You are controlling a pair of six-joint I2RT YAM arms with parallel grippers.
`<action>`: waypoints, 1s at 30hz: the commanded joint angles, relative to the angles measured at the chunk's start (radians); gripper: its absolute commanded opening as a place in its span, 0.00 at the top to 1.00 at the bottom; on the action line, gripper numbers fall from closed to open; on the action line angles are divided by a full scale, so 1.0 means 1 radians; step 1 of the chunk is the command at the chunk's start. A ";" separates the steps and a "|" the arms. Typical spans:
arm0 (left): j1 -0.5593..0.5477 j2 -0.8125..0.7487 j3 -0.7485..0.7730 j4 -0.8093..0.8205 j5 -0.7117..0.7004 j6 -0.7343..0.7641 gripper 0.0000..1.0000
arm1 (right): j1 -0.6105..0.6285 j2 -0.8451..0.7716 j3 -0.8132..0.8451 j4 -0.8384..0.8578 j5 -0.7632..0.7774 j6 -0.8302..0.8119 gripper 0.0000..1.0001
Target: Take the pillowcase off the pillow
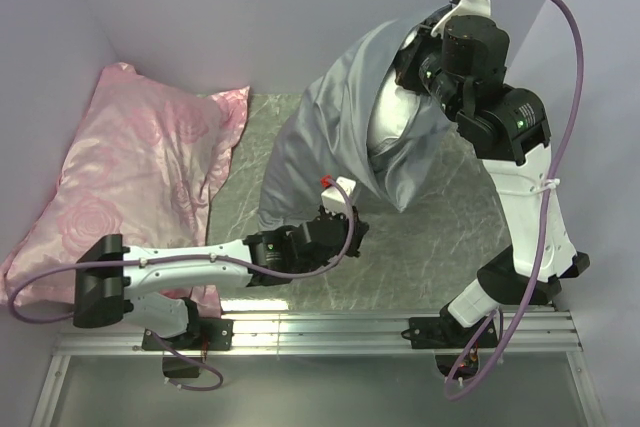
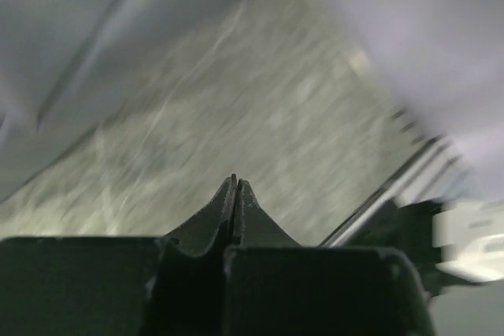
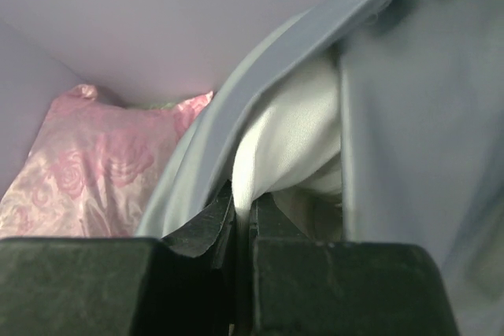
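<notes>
Half the job, at our guess, was done. Nearest us, right of the pink pillow [image 1: 140,167], our left end effector [image 2: 235,183] was pinched closed on nothing, well above the surface [image 1: 440,222], just beside the lower hem of the pillowcase [image 1: 320,117]. Farther right of the pink pillow, the pillowcase draped most of the pillow [image 1: 388,125], whose white front showed through the open mouth. Farthest back, our right end effector [image 3: 243,201] was clamped on white pillow fabric, held high. Drawing the pillowcase fully off remained.
</notes>
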 commanded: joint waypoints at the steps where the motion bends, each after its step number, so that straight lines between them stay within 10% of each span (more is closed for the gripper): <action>1: 0.023 0.051 -0.034 -0.149 -0.009 -0.086 0.99 | 0.001 -0.052 0.066 0.246 0.041 -0.008 1.00; 11: 0.035 -0.045 -0.060 -0.040 0.107 -0.020 0.99 | 0.002 -0.116 -0.058 0.274 0.032 -0.012 1.00; 21: -0.132 -0.188 0.260 -0.093 0.249 0.198 0.40 | 0.004 -0.113 -0.131 0.277 0.018 -0.004 1.00; 30: -0.147 -0.003 0.452 0.012 -0.163 0.277 0.38 | 0.027 -0.098 -0.115 0.268 0.027 -0.001 1.00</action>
